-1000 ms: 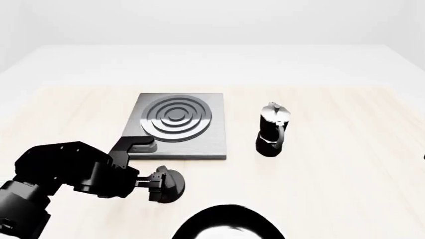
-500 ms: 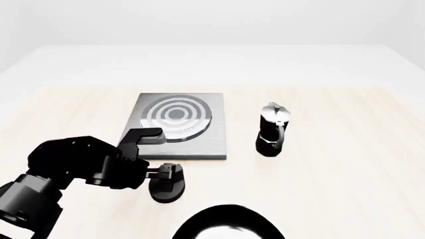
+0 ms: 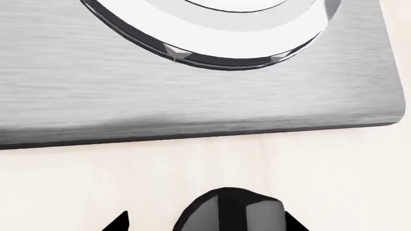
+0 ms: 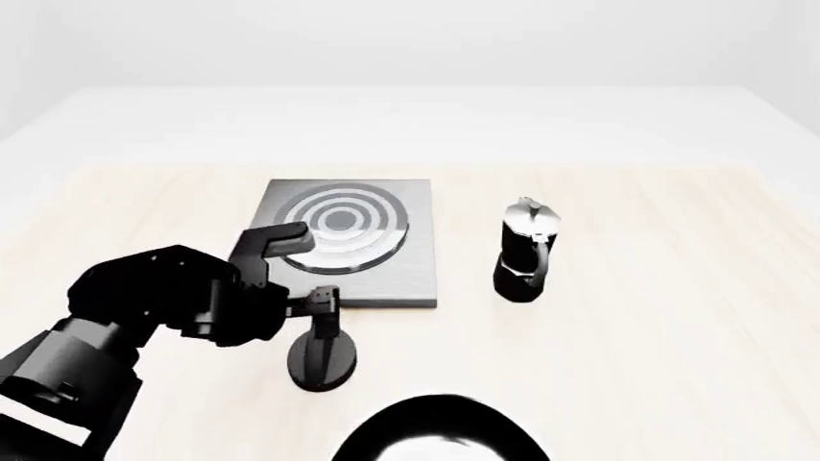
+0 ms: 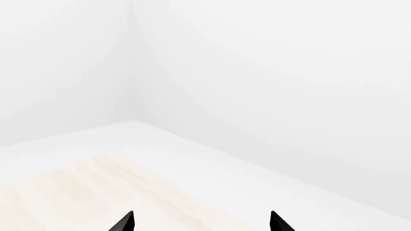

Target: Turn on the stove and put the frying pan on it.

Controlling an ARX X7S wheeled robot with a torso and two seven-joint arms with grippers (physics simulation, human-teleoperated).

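Pale wood tabletop (image 4: 666,384) fills my head view, with a white floor and blank wall beyond it. Nearest to me, at the bottom edge, I see the frying pan (image 4: 436,432): only the far arc of its black rim and glossy pale inside shows, the rest cut off, handle out of sight. Just past it, to its left, sits the small black knob (image 4: 321,360) on the wood, near the stove's front edge but apart from it. My left gripper (image 4: 321,305) is at the knob, one finger (image 4: 326,300) reaching down onto its top; I cannot tell from either camera whether the jaws are clamped on it or merely around it. My left wrist view shows the dark knob (image 3: 231,211) close under the camera and the brushed grey slab just beyond.

Farther on lies the stove (image 4: 384,279), flat on the table, its ring burner (image 4: 336,223) bare. To its right, well apart, a black-and-silver moka pot (image 4: 525,252) stands upright.

My right gripper (image 5: 202,224) shows only as two dark fingertips spread wide, pointing at a white corner of the room.
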